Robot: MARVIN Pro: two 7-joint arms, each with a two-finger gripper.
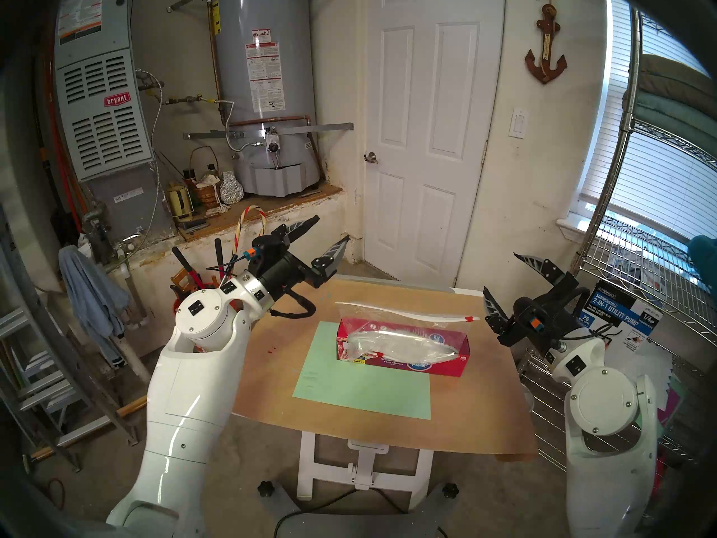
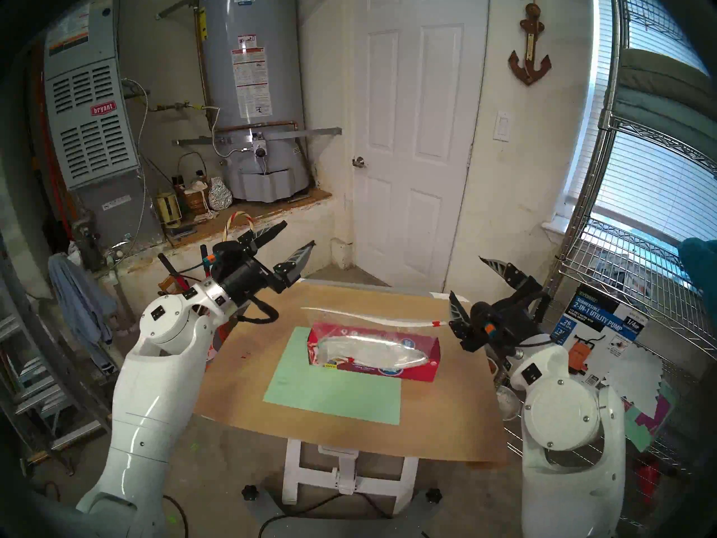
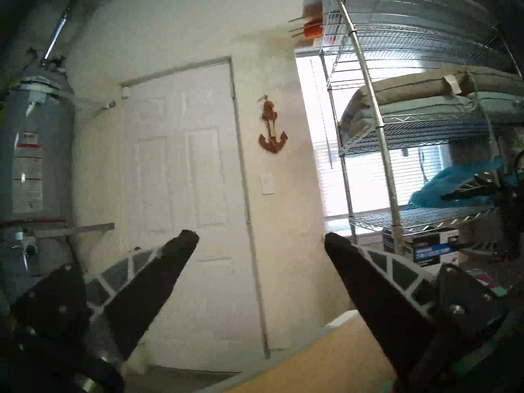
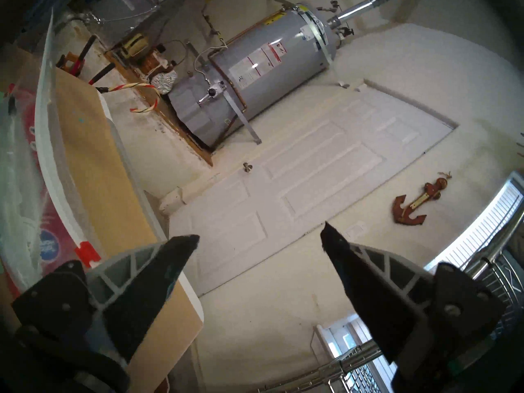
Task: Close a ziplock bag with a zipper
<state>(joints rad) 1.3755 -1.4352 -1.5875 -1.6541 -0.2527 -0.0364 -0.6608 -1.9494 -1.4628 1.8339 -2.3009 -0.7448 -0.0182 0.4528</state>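
Ziplock bag lies on the brown table, draped over a long red cardboard box of storage bags, and the box rests partly on a pale green sheet. I think the box is there to raise the bag, so that its top edge stands free in the air and is easier to reach. The zipper, a narrow white strip, runs along this far edge. Its small red slider sits at the end nearest to the right pincer, just beside that pincer's inner finger and a little lower. From the right wrist view the strip looks flat and joined along its length, so I judge that the bag is already closed, or almost.

Both pincers are spread wide and hold nothing. The left pincer hangs above the table's far left corner, tilted up toward the door, and the bag is below it and to its right, well apart. The right pincer points level toward the wall, off the table's right edge, in front of the wire shelf. Neither one touches the bag. Standing so high and so far away, with the fingers parted, they seem to me to be clear of the work and not preparing a new grip.
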